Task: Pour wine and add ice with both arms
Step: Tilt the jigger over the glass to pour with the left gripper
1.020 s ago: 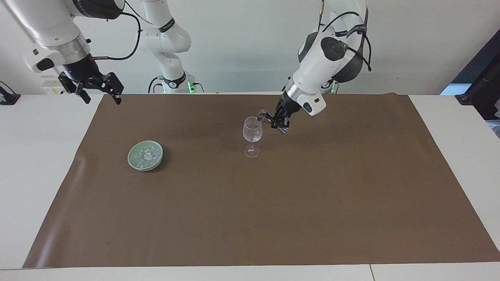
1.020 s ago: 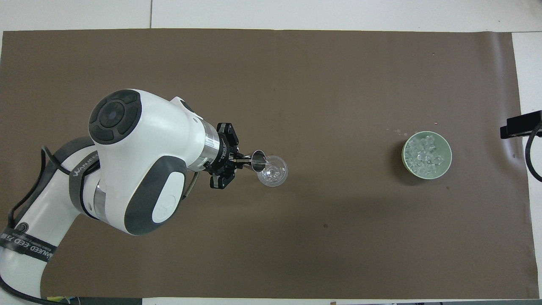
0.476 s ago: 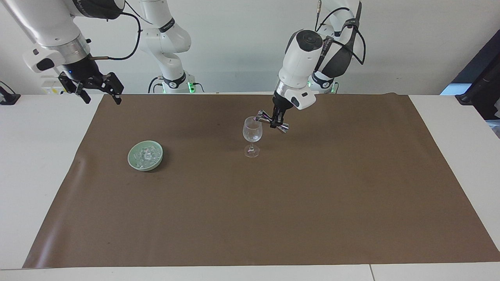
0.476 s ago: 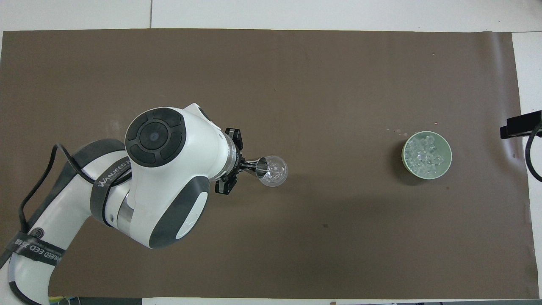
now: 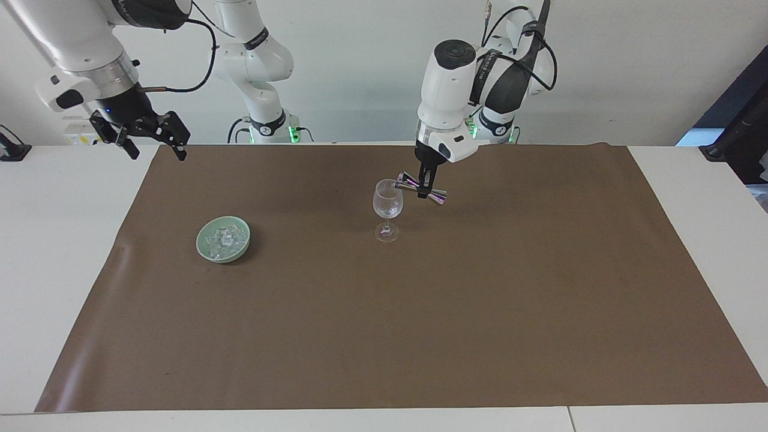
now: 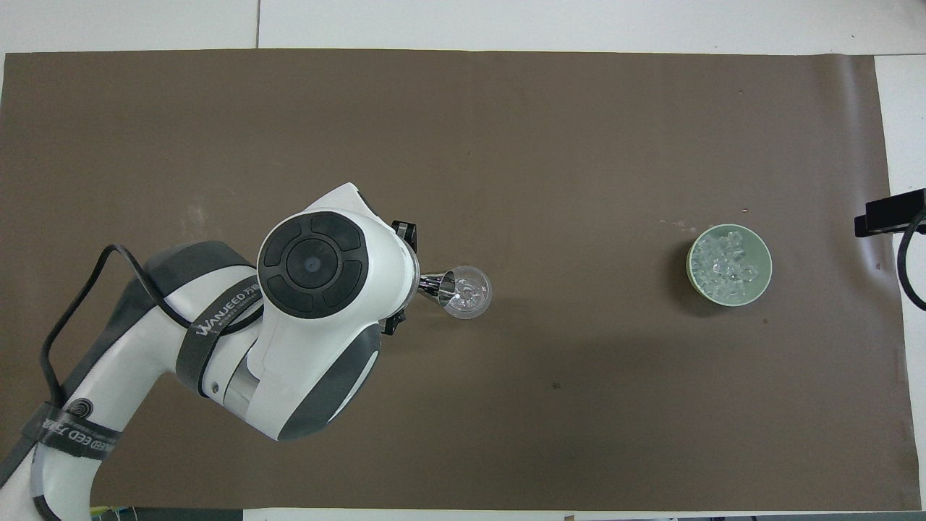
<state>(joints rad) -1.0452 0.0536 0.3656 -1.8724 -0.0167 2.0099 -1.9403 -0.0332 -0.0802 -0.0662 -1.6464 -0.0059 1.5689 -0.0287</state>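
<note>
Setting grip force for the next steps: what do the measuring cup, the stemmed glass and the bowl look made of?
Measuring cup in the left gripper: polished metal, mirror glints. Stemmed glass: clear glass, though clear plastic is possible. Bowl: pale green glazed ceramic by its soft sheen, holding glassy ice.

Two obstacles on the brown mat (image 5: pixel 420 312): stemmed glass (image 5: pixel 387 210) mid-table, upright, and green bowl (image 5: pixel 223 239) of ice (image 5: pixel 224 239) toward the right arm's end, well apart from it. Open lane between them. Left gripper (image 5: pixel 424 191) hangs just beside the glass rim on the left arm's side, clamped on a metal jigger (image 5: pixel 421 187) lying tipped with one end at the rim, so that side is blocked. Right gripper (image 5: pixel 150 141) is raised by the middle of the mat's right edge, well away from the bowl. Mat farther from the robots is bare.
</note>
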